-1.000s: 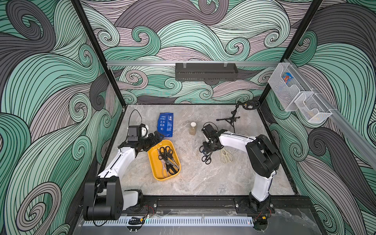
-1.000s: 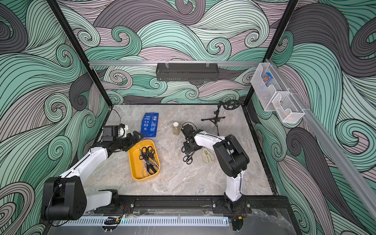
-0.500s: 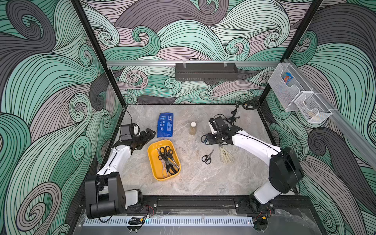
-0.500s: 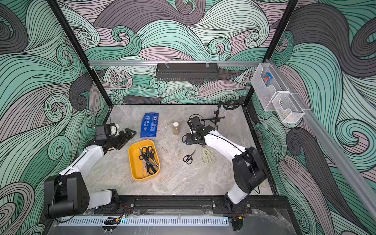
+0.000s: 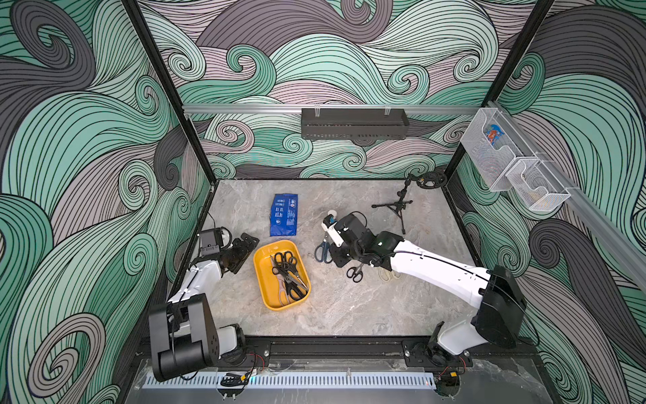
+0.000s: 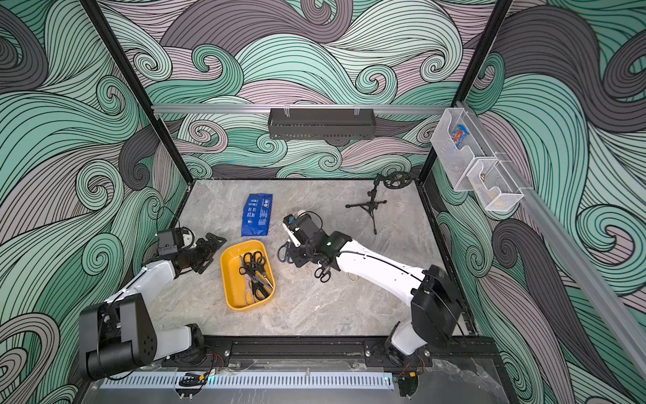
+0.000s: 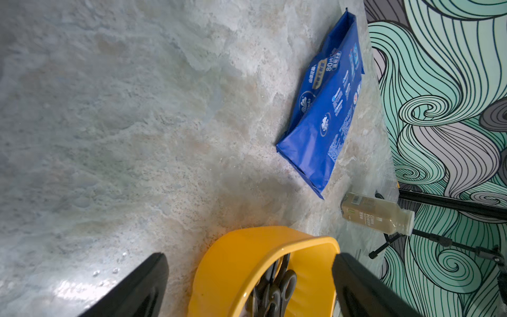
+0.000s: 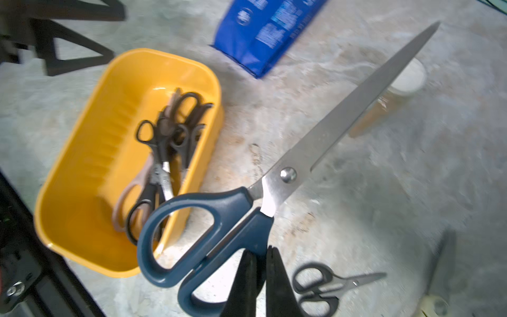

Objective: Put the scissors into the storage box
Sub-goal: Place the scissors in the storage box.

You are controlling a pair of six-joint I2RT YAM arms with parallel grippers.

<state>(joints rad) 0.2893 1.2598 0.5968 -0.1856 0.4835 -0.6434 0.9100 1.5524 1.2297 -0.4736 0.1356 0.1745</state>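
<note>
Arm [image 5: 437, 266] stretches low and forward, right tool [image 8: 260, 249] clamped on blue-handled scissors [image 8: 285, 175] near storage box [image 8: 90, 153]

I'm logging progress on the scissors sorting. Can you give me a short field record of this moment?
right gripper: shut on blue-handled scissors, gripping the handle
left gripper: open, empty, beside the box
storage box: yellow, holds several black-handled scissors and a pinkish pair
lying on table: small black scissors; cream shears, partly hidden
</note>
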